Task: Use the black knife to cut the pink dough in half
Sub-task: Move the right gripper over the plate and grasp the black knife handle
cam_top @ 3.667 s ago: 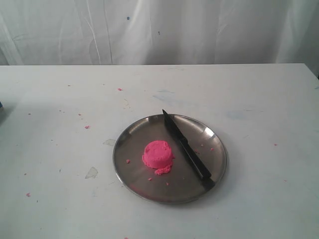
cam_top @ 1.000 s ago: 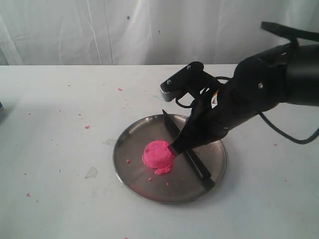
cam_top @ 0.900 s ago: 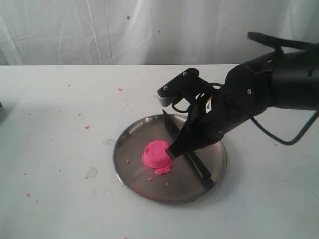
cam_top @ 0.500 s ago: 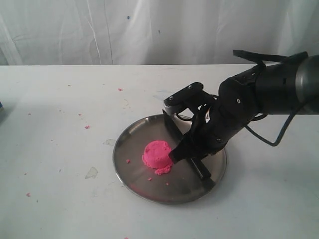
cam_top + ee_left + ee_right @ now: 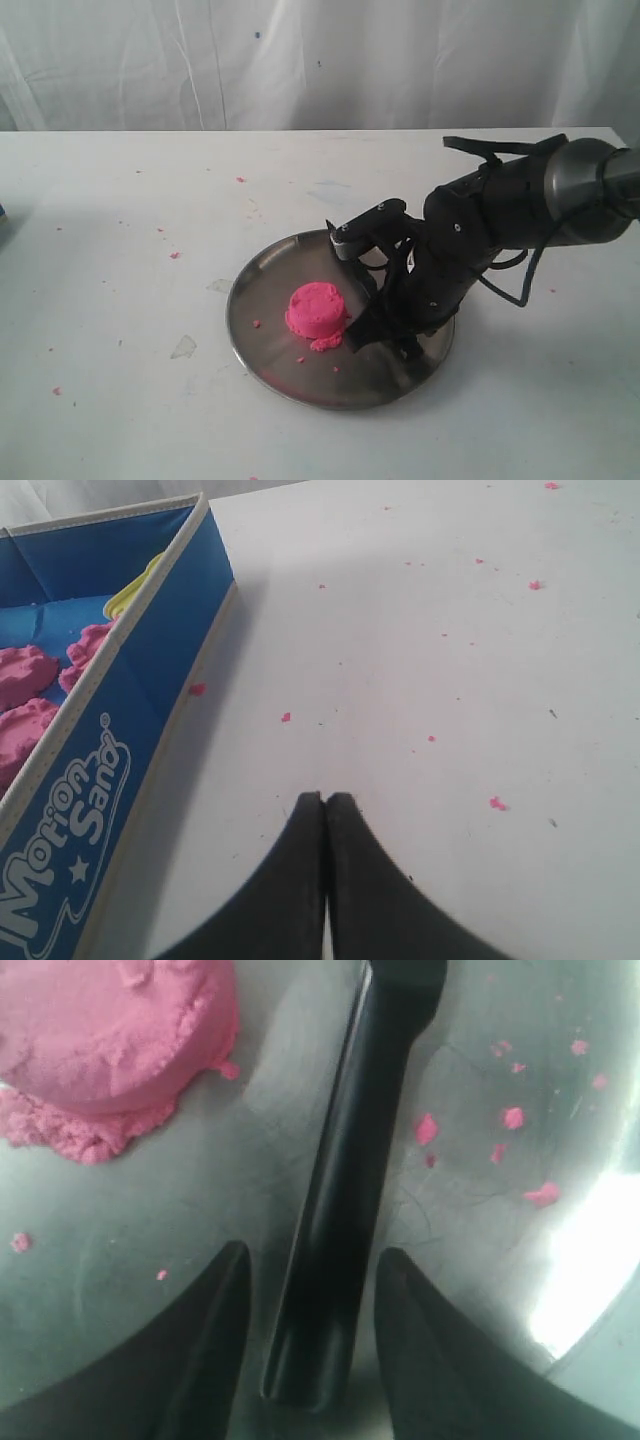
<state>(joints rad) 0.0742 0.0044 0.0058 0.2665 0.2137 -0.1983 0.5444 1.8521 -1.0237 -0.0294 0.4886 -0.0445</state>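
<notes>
Lying nearest in the exterior view, the steel plate (image 5: 270,345) sits on the white table (image 5: 120,400), and the right gripper (image 5: 375,335) is down inside it, its black arm covering most of the black knife (image 5: 352,265); only a short stretch of blade shows beyond the wrist housing, and the handle is hidden there. The right wrist view fills that gap: the knife handle (image 5: 340,1220) lies flat on the plate (image 5: 480,1250), and the two fingers (image 5: 200,1360) stand apart, one on each side of the handle, with a sliver of plate showing between each finger and the handle. Whether they touch it cannot be told. The blade end is cut off at the frame edge.

The pink dough (image 5: 316,310) rests as one whole rounded mound on the plate, just beside the knife and the gripper, with a small crumbly lip at its base. In the right wrist view the dough (image 5: 110,1040) is partly cropped. Small pink crumbs (image 5: 512,1117) dot the plate on the handle's other side.

The left gripper (image 5: 325,810) is seen only in its own wrist view, fingers pressed together on nothing, above bare table (image 5: 450,630). Beside it stands a blue box (image 5: 110,740) printed "Motion Sand", cut off at the edge, with pink lumps (image 5: 25,675) and something yellow plainly visible inside.

Farthest back hangs a white curtain (image 5: 300,60).
</notes>
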